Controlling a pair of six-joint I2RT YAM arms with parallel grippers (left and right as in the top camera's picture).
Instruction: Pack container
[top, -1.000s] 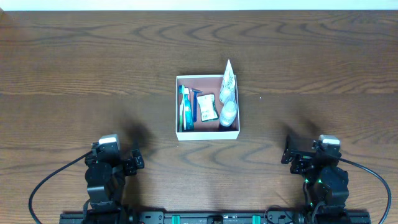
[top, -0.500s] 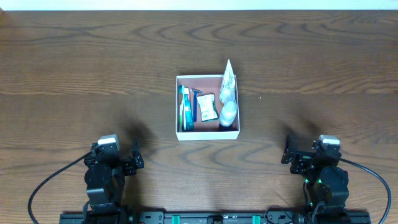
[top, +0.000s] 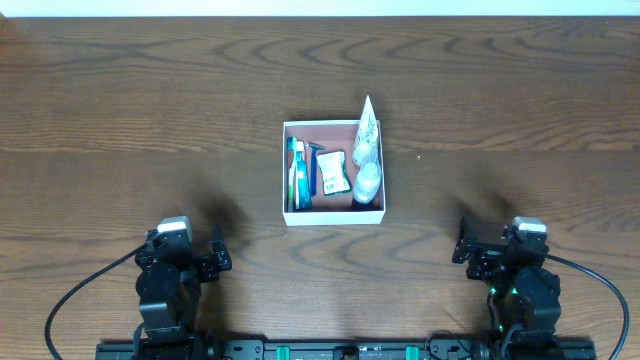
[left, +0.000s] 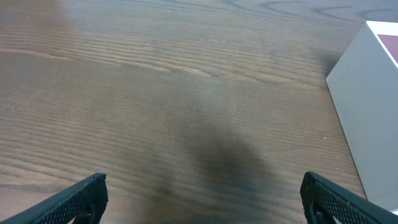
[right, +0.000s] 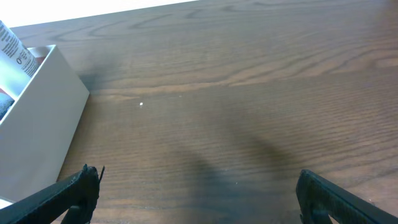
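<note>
The container (top: 334, 213) sits mid-table, well apart from both my arms. Inside I find a toothbrush pack (top: 297, 173), a blue razor (top: 314, 168), a small sachet (top: 335, 172) and a white tube (top: 367, 130) propped over the far-right corner. No loose items show on the table (top: 120, 110). My left gripper (left: 202, 202) and right gripper (right: 199, 196) are spread wide, holding nothing. I judge packing complete.
</note>
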